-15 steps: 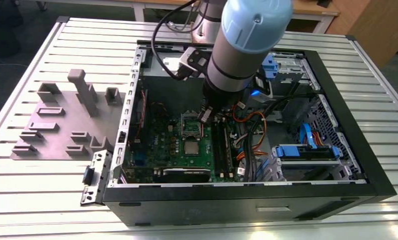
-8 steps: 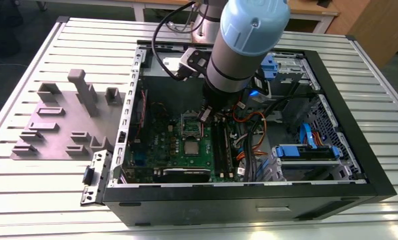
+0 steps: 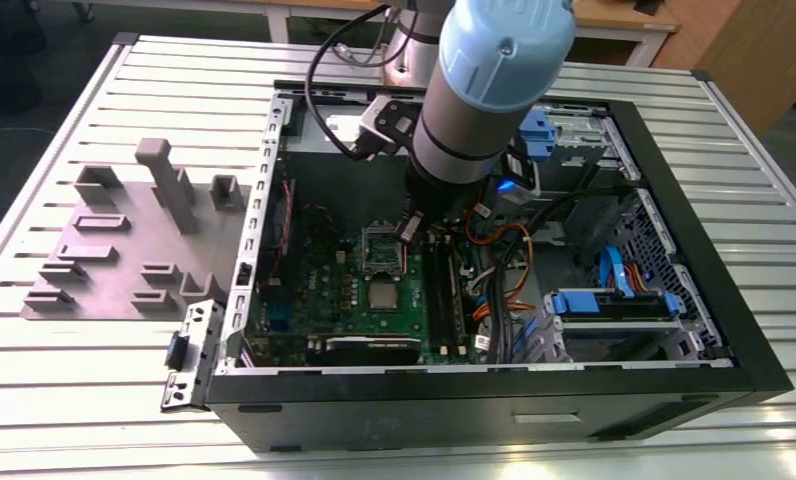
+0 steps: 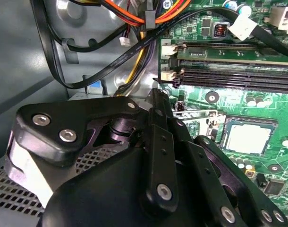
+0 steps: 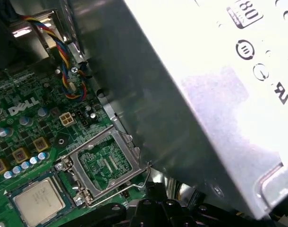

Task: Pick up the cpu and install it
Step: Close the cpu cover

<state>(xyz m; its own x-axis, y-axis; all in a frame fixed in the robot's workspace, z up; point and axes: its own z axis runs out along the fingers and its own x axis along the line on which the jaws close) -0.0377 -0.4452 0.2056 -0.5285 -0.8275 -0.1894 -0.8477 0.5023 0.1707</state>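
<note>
1. Chip [image 5: 39,201] sits flat on the green board [image 3: 321,290], beside the open metal frame [image 5: 106,163].
2. The tool is shut and empty.
3. I'd descend squarely, slowly.

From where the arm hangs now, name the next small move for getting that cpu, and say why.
Probably a short shift of the gripper across the motherboard until it hangs over the cpu. The cpu lies flat on the board beside the socket frame, which stands open, and the gripper's linkage sits off to one side of the chip in both wrist views, holding nothing that I can see.
</note>
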